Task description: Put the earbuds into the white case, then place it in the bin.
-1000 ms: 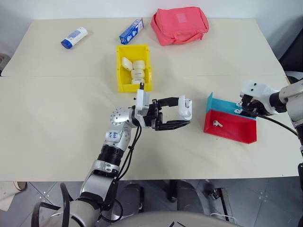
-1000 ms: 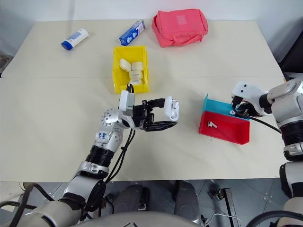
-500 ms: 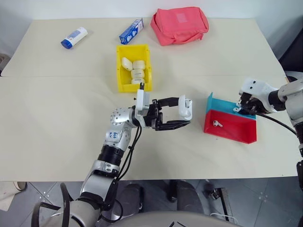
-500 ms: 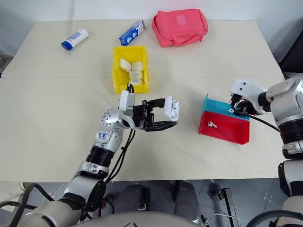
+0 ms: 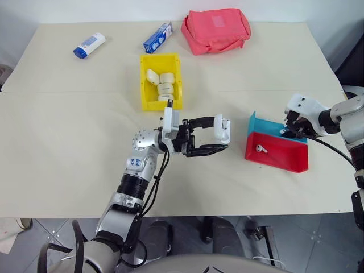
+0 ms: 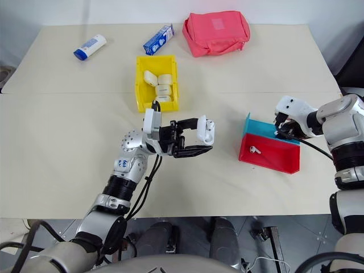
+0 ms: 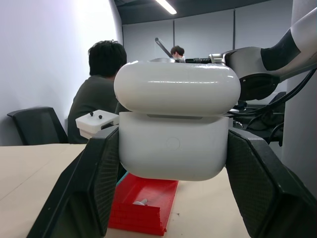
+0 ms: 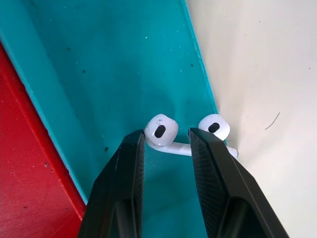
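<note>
Left gripper [image 5: 214, 135] clamped on the white case [image 5: 223, 130], lid ajar, mid-table. Far right, right gripper [image 8: 166, 141] straddles an earbud [image 8: 161, 130] in the teal tray [image 8: 99, 74], fingers apart: pinch next, then carry it over.

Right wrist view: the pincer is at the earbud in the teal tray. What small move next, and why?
Probably close the right pincer on the earbud. Its stem lies across the gap between the two fingers, which are still apart, over the teal tray. Meanwhile the left pincer holds the white case with its lid raised, ready to receive it.
</note>
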